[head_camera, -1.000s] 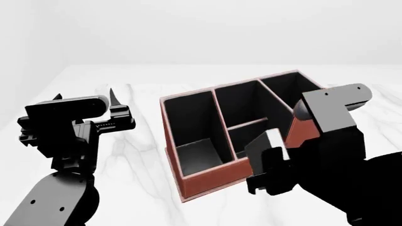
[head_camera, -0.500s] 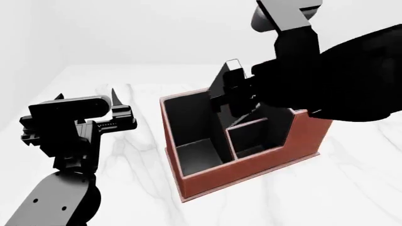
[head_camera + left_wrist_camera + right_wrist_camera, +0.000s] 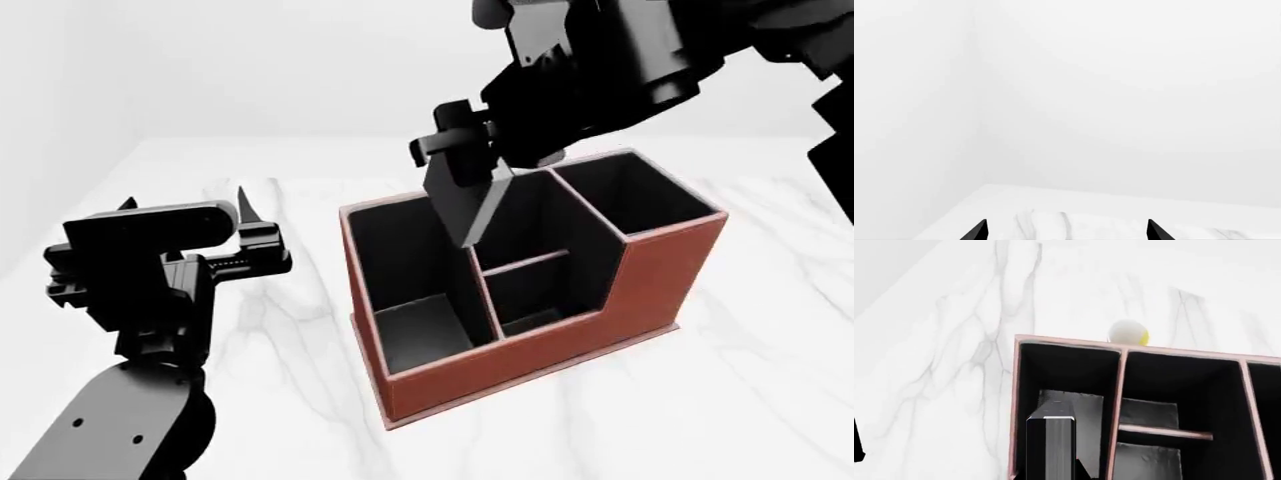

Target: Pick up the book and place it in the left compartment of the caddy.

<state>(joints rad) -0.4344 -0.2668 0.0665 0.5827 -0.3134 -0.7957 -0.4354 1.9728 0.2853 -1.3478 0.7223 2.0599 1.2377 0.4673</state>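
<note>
Now my right pincer has swung up and leftward from half a second ago, when it hung over the middle slots; it stands above the caddy, clamped on the book. The book hangs tilted in the air, its lower corner over the divider at the edge of the left compartment, not yet inside it. A second ago this arm was low in front of the caddy, hiding its right end; that end is now uncovered. My left pincer is unchanged, hovering over the tabletop well apart from the caddy, its fingers spread and empty.

No brand, label or writing can be read on any object.

My right wrist view looks down the book's cover into the left compartment and shows a pale ball with a yellow patch just behind the caddy's far wall, unseen from the head. My left wrist view shows only the left pincer's two separated fingertips above the tabletop.
</note>
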